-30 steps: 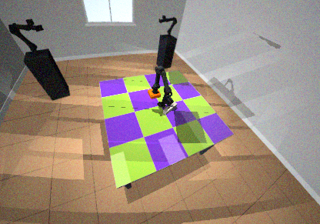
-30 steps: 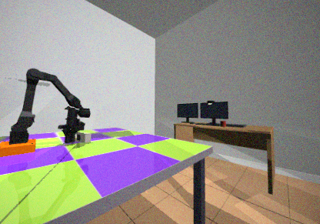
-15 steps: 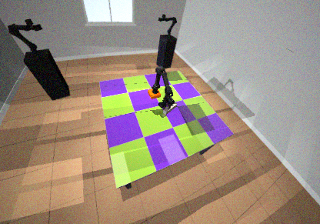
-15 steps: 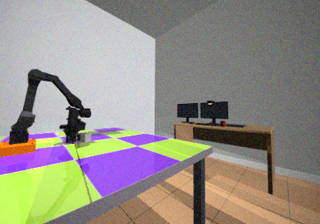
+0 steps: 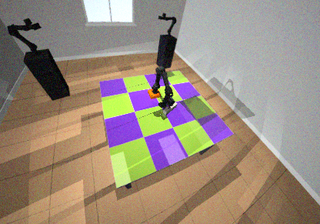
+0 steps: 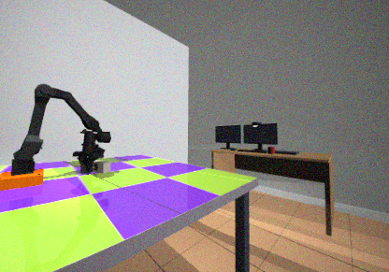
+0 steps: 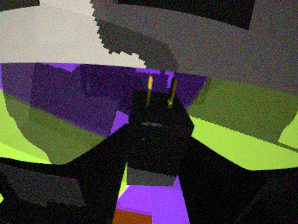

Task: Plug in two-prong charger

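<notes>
The power strip point(image 5: 168, 110) point(image 6: 103, 167) point(image 7: 50, 37) is a pale block on the table. In the wrist view it fills the top, partly in shadow, with black patches at the upper edge; I cannot make out the right outlet. My gripper point(image 5: 165, 104) point(image 6: 87, 168) point(image 7: 151, 131) is shut on the black charger point(image 7: 161, 114), low over the table beside the strip. The charger's two gold prongs point(image 7: 149, 91) point(image 7: 172, 93) point up the wrist view towards the strip. They show outside it, with purple table visible around their tips. In the top and exterior views the charger is too small to tell apart.
The arm stands on an orange base point(image 5: 154, 94) point(image 6: 23, 179) on the green and purple checked table point(image 5: 123, 130) point(image 6: 154, 205). Two black pedestals point(image 5: 48, 74) point(image 5: 166, 51) with arms stand beyond the table. A desk point(image 6: 299, 156) with monitors is off to the side.
</notes>
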